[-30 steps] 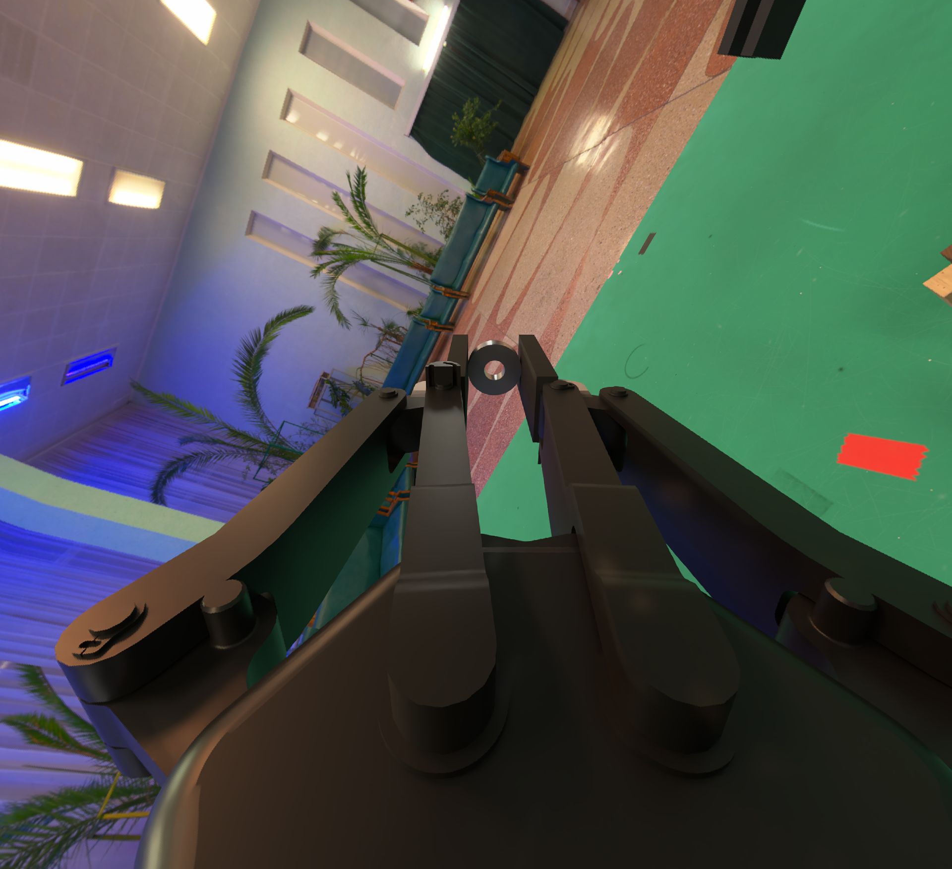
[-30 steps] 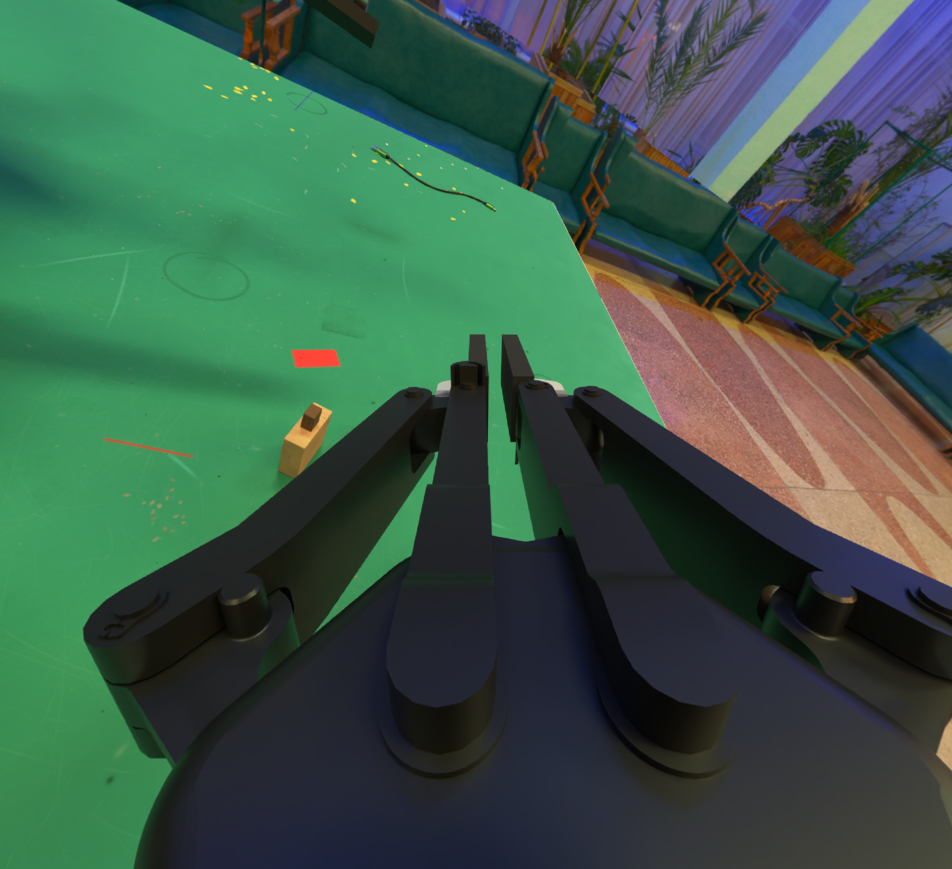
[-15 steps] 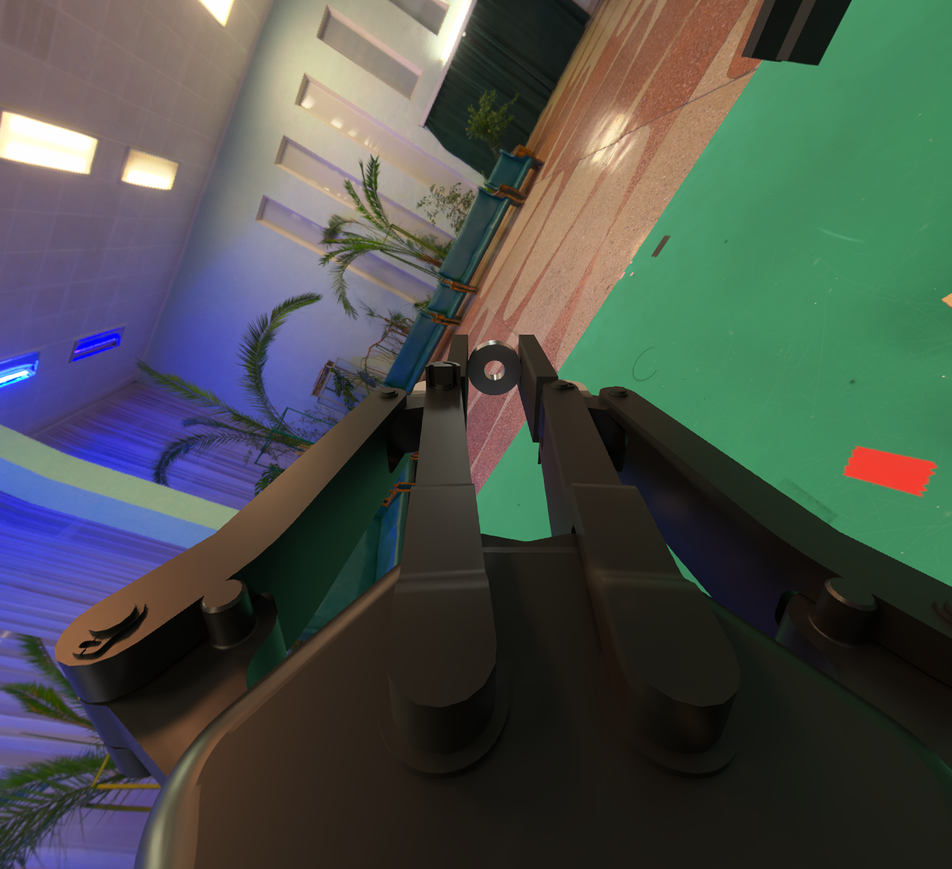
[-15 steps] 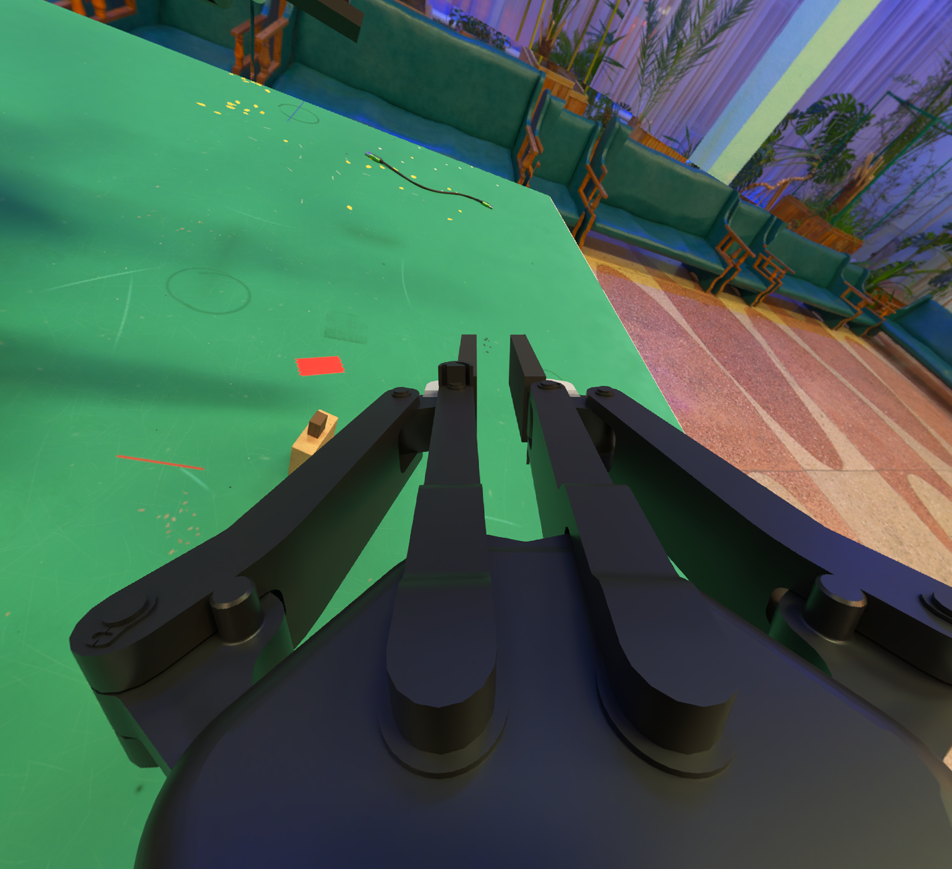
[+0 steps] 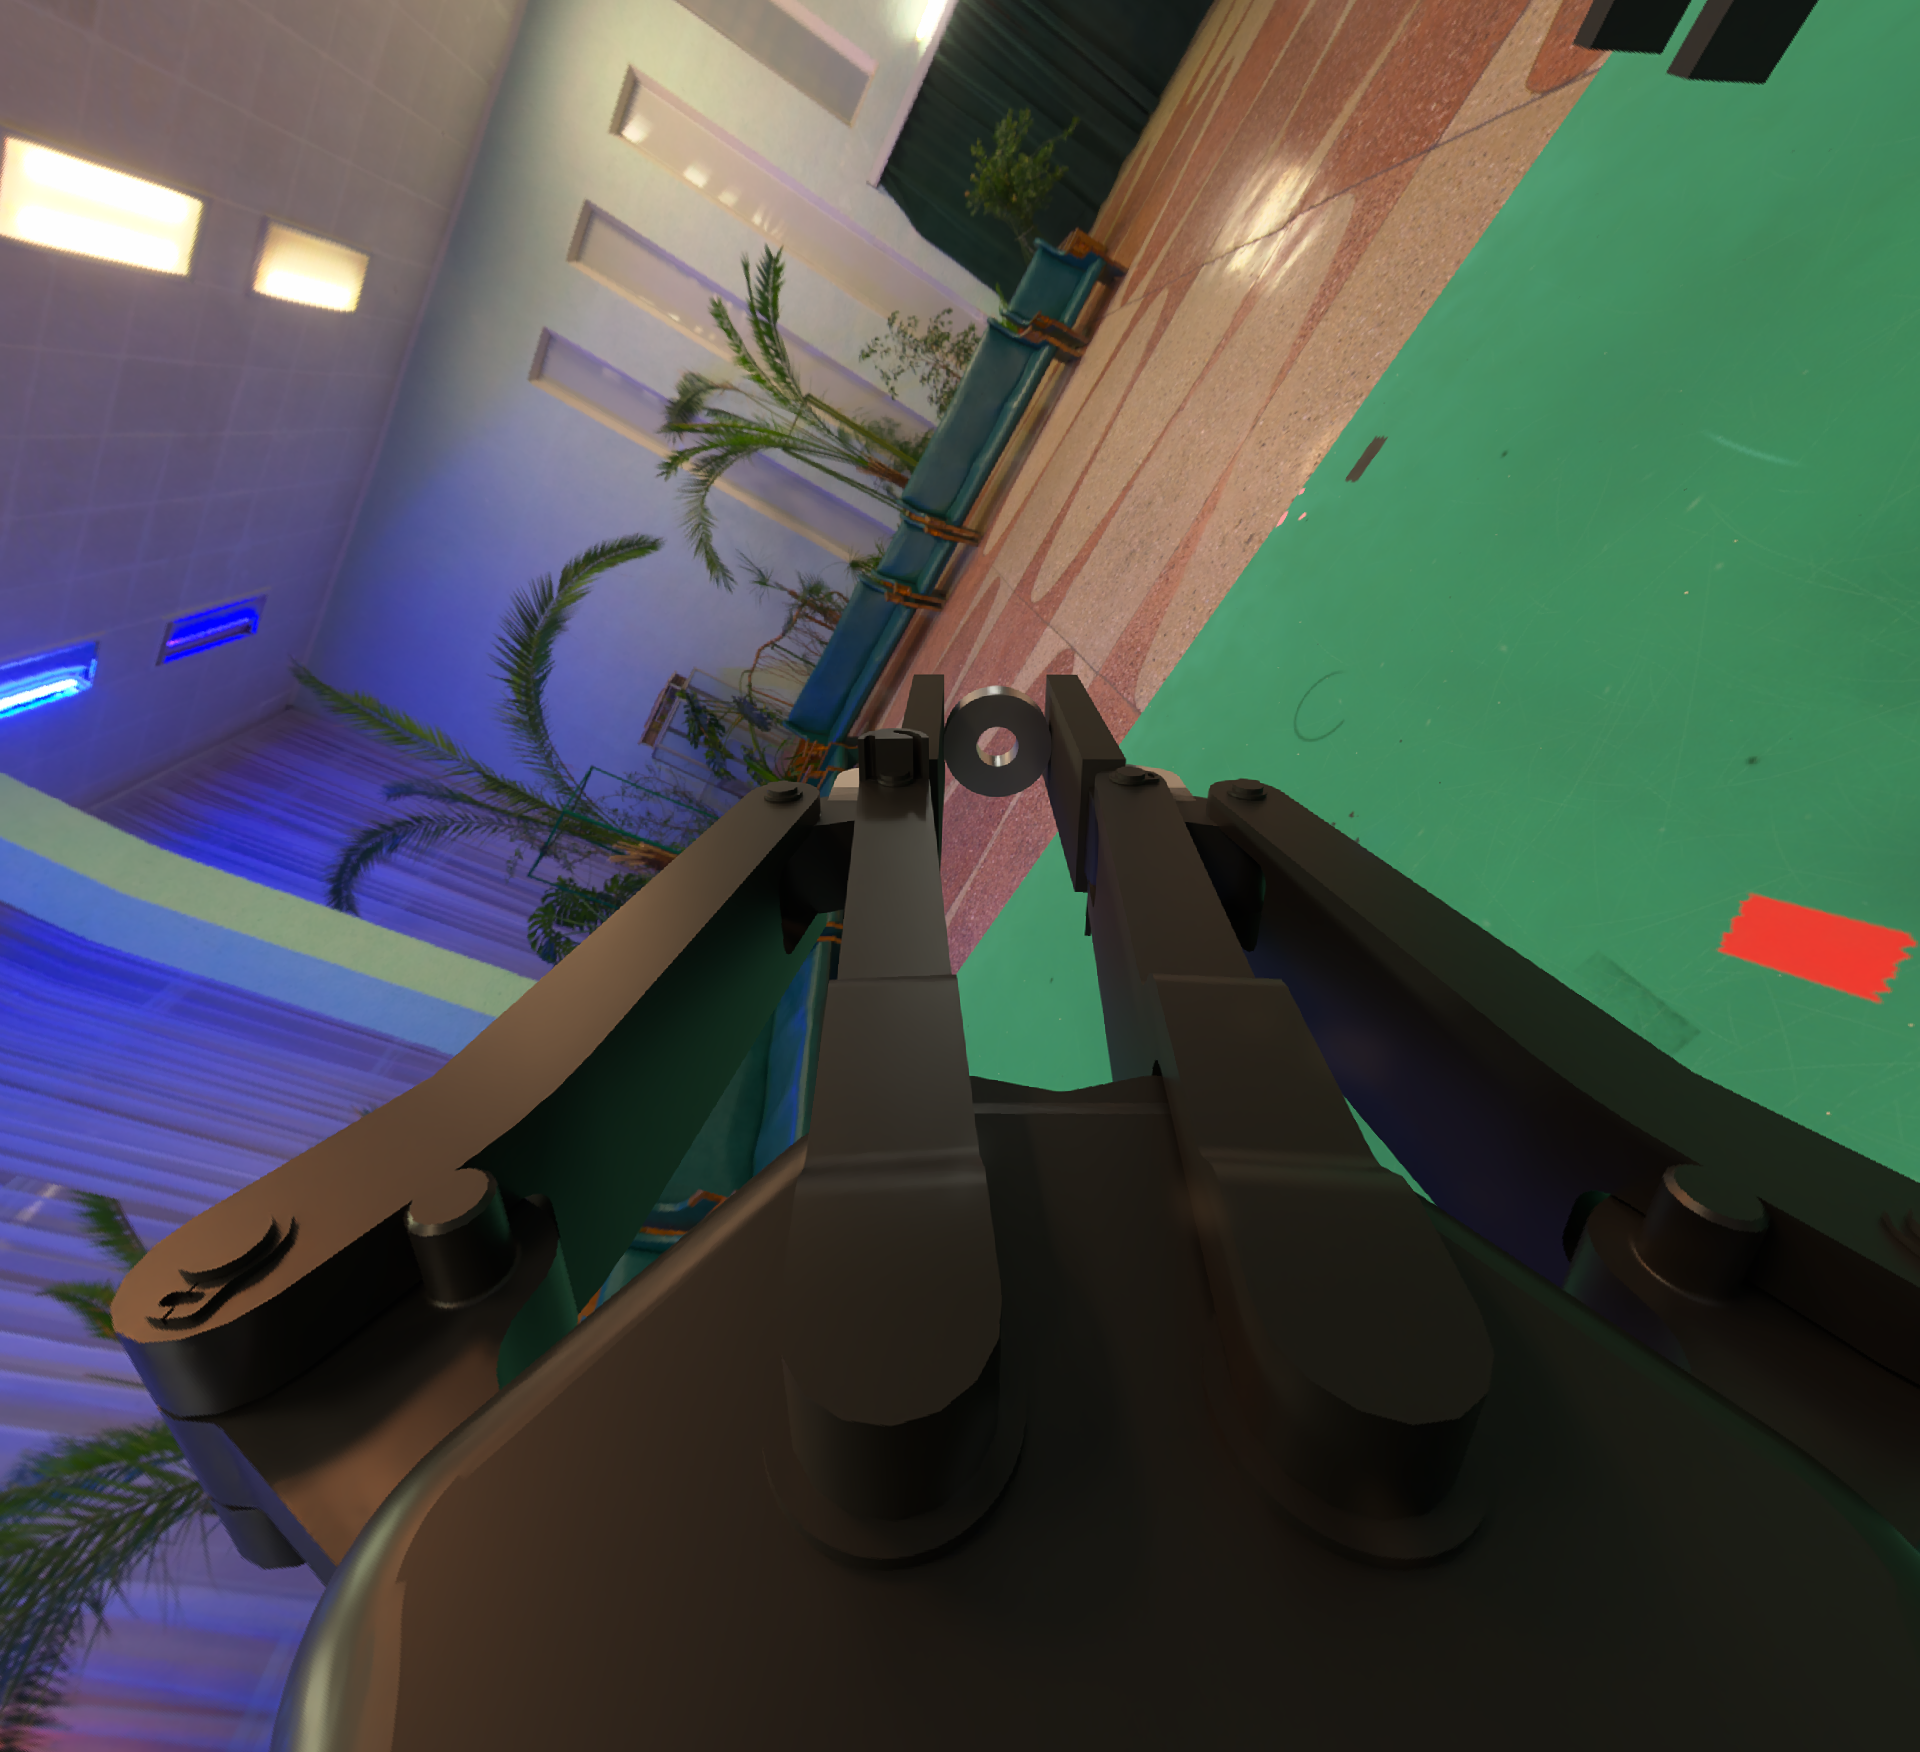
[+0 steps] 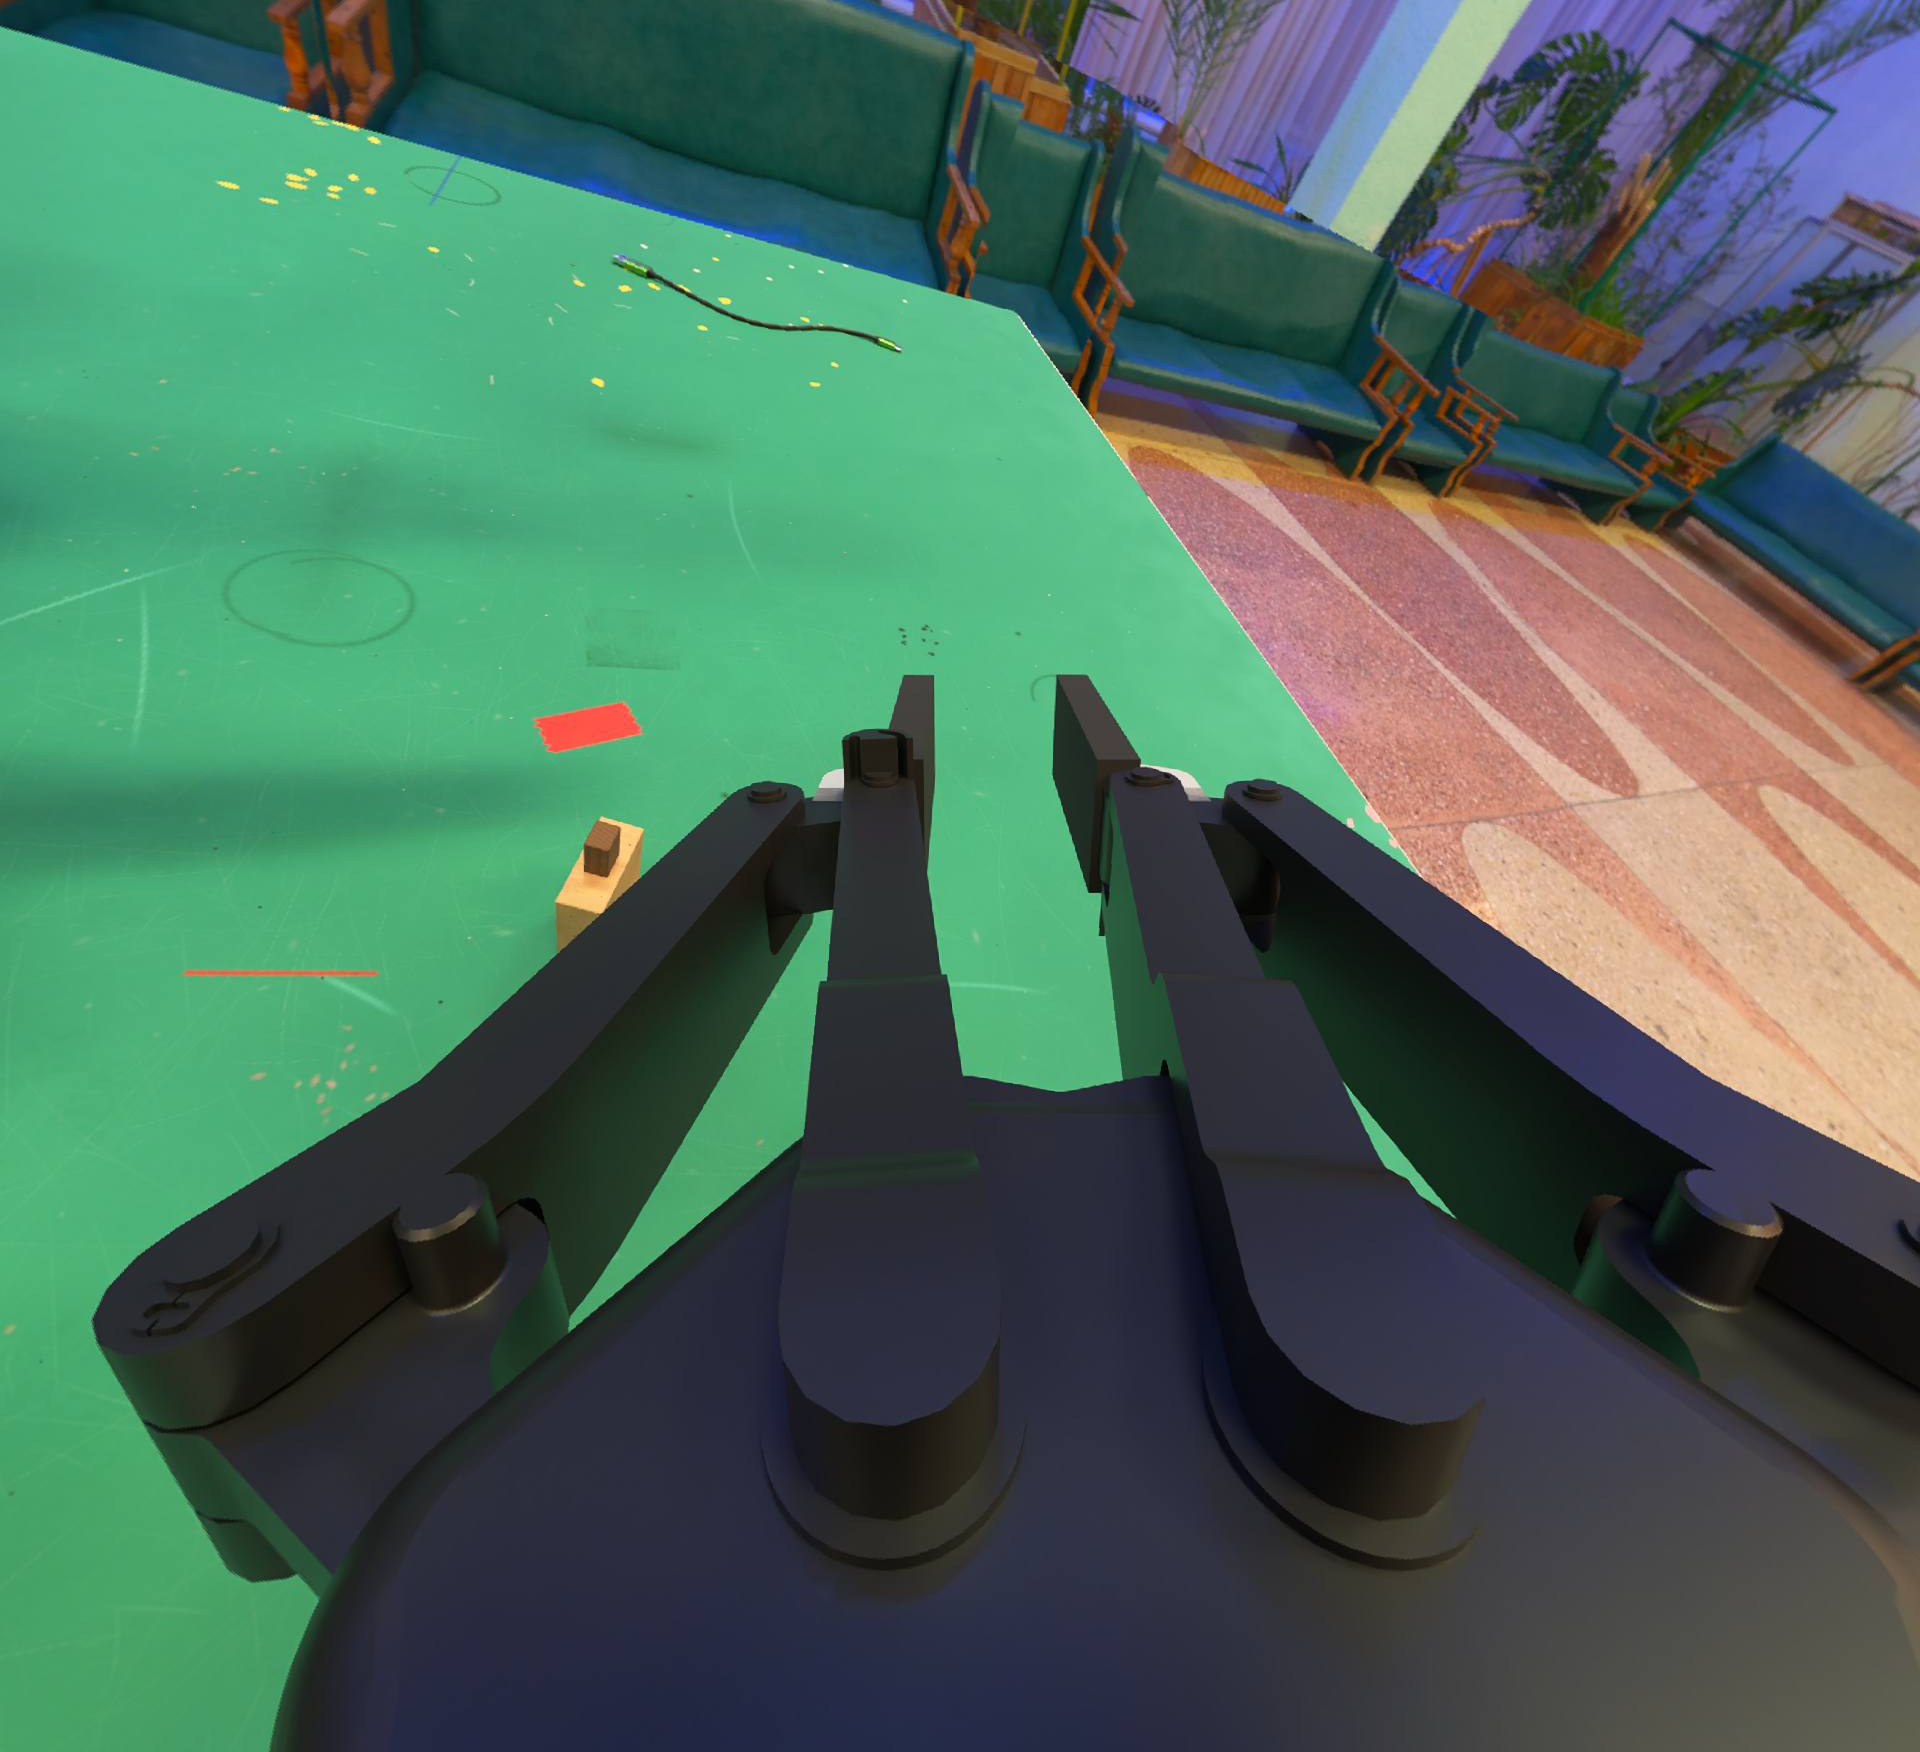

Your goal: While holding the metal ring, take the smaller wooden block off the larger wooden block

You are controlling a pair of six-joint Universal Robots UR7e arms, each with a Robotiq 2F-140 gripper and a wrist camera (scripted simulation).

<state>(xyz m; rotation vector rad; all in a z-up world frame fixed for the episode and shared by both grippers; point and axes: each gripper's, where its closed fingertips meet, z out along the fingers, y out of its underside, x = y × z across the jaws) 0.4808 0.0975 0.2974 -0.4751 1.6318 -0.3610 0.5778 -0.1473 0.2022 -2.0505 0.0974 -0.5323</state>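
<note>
My left gripper (image 5: 995, 741) is clamped on a small, flat, silvery metal ring (image 5: 997, 743). Its two dark fingertips press the ring's rim from either side, and the ring faces me with its round hole showing. The ring hangs in the air past the edge of the green table (image 5: 1558, 663), with a speckled reddish floor (image 5: 1195, 414) behind it.

My right gripper (image 6: 992, 726) holds nothing. Its two black fingers (image 6: 1081, 746) stand a little apart, with bare green table showing through the gap. They hover above the table near its right edge and touch nothing.

The larger wooden block (image 6: 594, 881) is a pale, light-coloured rectangular piece that stands on the table just to the left of my right gripper's outer link, which hides part of it. The smaller wooden block (image 6: 602, 847), a dark brown cube-like piece, sits on top of it. A flat red rectangular patch (image 6: 587, 727) lies on the table just beyond the blocks. A thin black cable (image 6: 758, 315) lies farther off near the table's far edge. My left gripper also shows at the top left of the right wrist view, high above the table.
</note>
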